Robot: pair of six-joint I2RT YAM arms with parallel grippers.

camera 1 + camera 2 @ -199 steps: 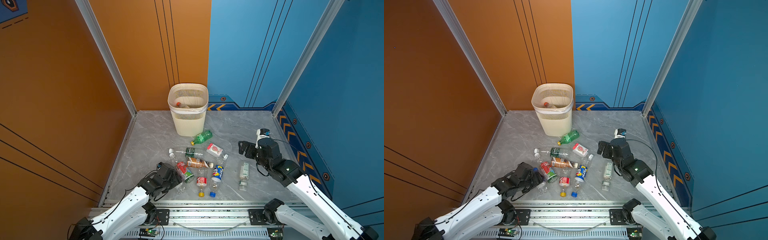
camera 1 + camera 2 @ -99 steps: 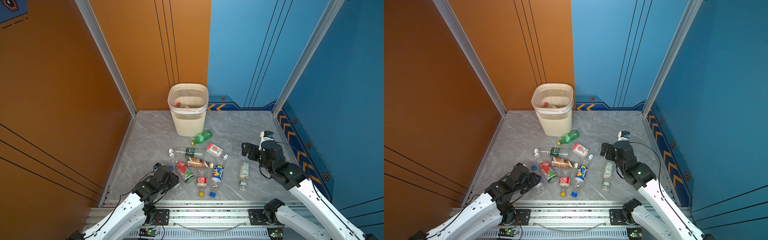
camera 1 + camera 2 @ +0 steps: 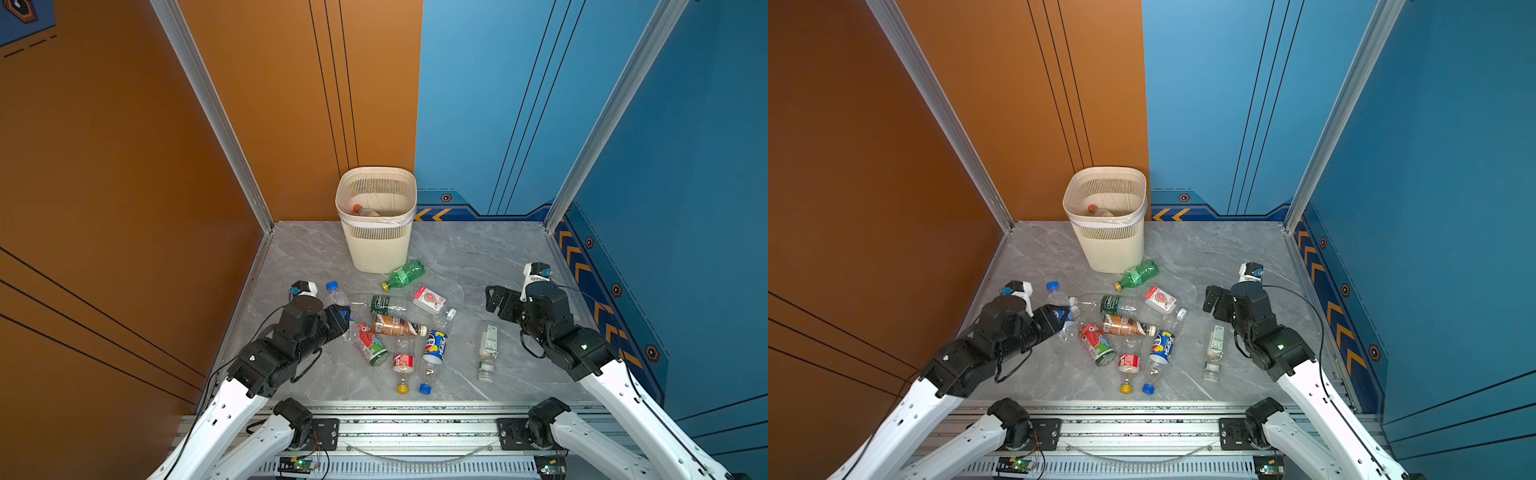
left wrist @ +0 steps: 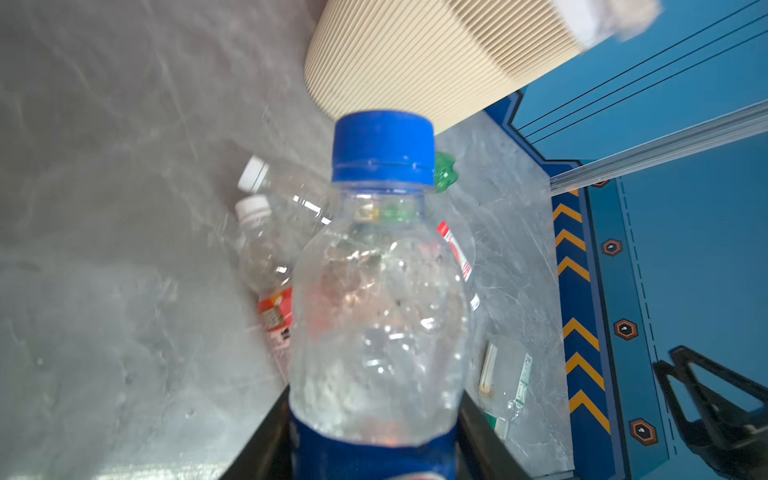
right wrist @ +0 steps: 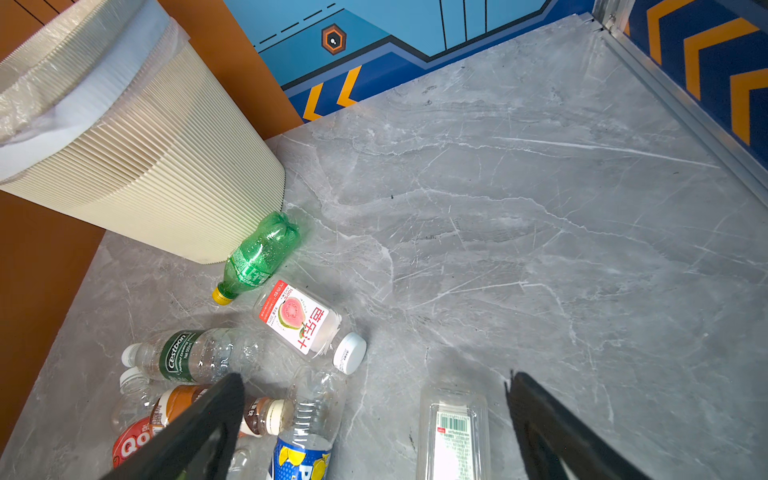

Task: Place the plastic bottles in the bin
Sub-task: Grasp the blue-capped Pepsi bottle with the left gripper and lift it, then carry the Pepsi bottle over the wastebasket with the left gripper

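Plastic bottles (image 3: 395, 325) look light, thin-walled and slick, so the blue-capped clear one (image 4: 380, 311) sits clenched at its labelled waist, likely stiffer than the shoulder, in the left gripper (image 3: 343, 316), while the right gripper (image 3: 493, 300) gapes empty and the rest litter the bench (image 3: 457, 257) before the bin (image 3: 376, 249).

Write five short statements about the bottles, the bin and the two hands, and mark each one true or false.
1. The left hand is shut on a blue-capped bottle. True.
2. The right hand holds a bottle. False: it is open and empty.
3. A green bottle lies on the floor by the bin. True.
4. The bin is empty. False: a red-capped bottle lies inside.
5. The green bottle has a white cap. False: its cap is yellow.
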